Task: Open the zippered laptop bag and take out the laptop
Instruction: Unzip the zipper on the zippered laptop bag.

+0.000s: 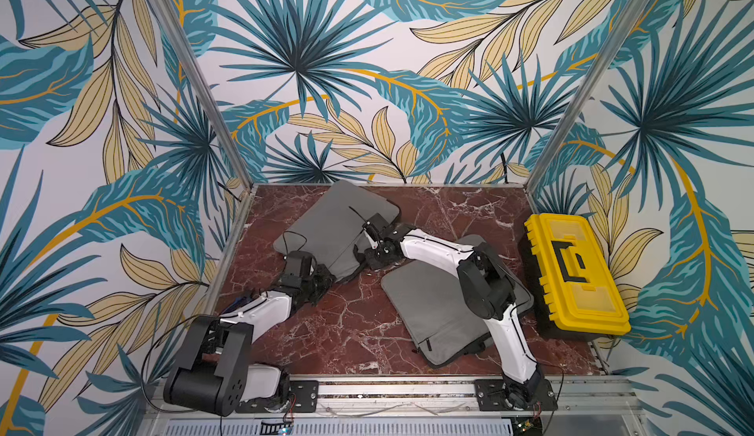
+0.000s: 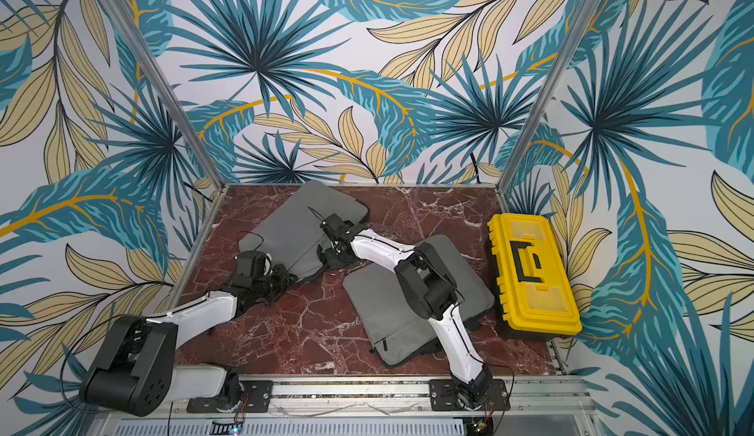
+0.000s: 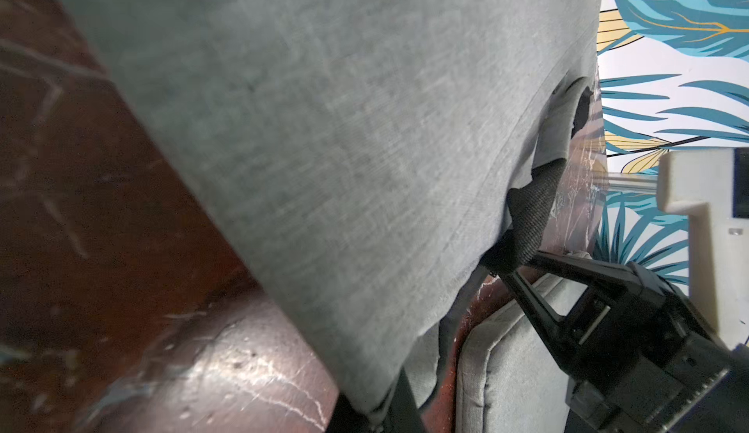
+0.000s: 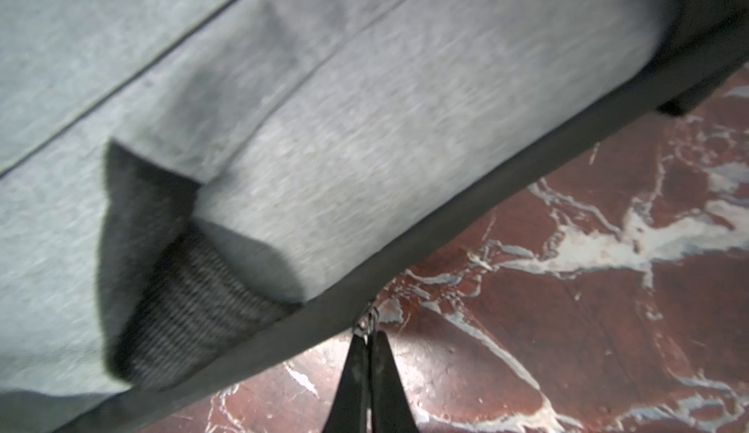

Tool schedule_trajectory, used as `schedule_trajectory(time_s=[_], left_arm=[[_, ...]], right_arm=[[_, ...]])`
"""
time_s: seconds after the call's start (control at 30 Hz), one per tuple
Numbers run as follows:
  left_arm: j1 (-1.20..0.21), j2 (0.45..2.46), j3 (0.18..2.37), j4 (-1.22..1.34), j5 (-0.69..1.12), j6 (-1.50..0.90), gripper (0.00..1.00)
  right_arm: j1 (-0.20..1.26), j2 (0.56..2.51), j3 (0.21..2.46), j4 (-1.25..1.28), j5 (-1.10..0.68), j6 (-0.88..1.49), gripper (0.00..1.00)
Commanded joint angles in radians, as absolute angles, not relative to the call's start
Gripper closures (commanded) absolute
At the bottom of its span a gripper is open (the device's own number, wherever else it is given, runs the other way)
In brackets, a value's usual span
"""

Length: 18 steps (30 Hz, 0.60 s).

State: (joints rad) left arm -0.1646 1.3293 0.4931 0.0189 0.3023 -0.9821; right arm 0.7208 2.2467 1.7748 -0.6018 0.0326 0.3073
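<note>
The grey zippered laptop bag [image 1: 338, 226] [image 2: 302, 226] lies at an angle on the back left of the marble table. My left gripper [image 1: 326, 281] [image 2: 285, 279] is shut on the fabric at its near corner; in the left wrist view its jaws [image 3: 379, 419] pinch that grey edge. My right gripper [image 1: 363, 259] [image 2: 326, 256] sits at the bag's right-hand edge, near a black handle strap [image 3: 531, 208]. In the right wrist view its jaws [image 4: 368, 339] are shut on the small metal zipper pull [image 4: 367, 323]. The laptop is hidden.
A second grey sleeve [image 1: 440, 311] [image 2: 408, 311] lies at the front right, partly under my right arm. A yellow toolbox [image 1: 571, 275] [image 2: 530, 275] stands along the right edge. Patterned walls close in the table [image 1: 347, 332] on three sides.
</note>
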Motion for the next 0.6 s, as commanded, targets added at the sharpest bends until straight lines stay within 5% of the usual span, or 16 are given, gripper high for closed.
schedule_trajectory(time_s=[0.0,0.57], left_arm=[[-0.119,1.293,0.474,-0.04,0.179,-0.942,1.0],[-0.058,1.281,0.463,-0.043,0.158,-0.931,1.0]], right_arm=[[0.671,2.256,1.773,-0.684,0.133,0.333,1.0],[0.654,2.242,1.758,-0.689,0.158,0.338,1.0]])
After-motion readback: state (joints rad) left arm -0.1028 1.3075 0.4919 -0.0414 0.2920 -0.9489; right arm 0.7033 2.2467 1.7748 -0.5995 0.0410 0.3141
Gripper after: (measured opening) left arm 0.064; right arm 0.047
